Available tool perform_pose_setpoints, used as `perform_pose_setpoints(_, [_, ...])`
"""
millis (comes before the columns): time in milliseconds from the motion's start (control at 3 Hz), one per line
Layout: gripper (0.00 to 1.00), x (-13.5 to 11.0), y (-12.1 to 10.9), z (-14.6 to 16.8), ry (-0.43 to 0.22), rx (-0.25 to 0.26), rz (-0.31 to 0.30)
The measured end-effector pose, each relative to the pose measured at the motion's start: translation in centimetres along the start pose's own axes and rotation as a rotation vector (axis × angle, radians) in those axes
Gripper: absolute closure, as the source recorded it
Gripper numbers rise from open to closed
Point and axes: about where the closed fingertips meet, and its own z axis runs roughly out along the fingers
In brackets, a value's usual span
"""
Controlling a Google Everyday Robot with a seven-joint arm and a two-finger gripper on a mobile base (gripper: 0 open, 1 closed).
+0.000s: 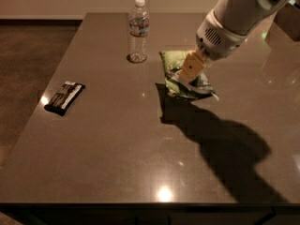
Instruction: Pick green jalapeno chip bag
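The green jalapeno chip bag [174, 63] is a crinkly light-green bag with white print, right of the table's middle. My gripper [186, 74] comes down from the upper right on a white arm and is shut on the bag's middle. A tan finger [191, 66] lies across the bag's front. The bag hangs tilted and slightly above the tabletop, with its shadow spread below it.
A clear water bottle [138, 31] stands upright just left of the bag, at the back. A flat black packet with white stripes [64, 97] lies near the left edge of the dark table [117, 153]. The arm's shadow falls across the right front.
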Motion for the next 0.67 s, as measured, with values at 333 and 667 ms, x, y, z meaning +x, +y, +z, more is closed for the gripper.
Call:
perform_pose_setpoints(333, [1.0,-2.2,0.5,-3.7,-0.045,0.036,-0.079])
perform_pose_setpoints(667, [1.0,-3.2,0.8,-5.4,-0.061,0.053,-0.117])
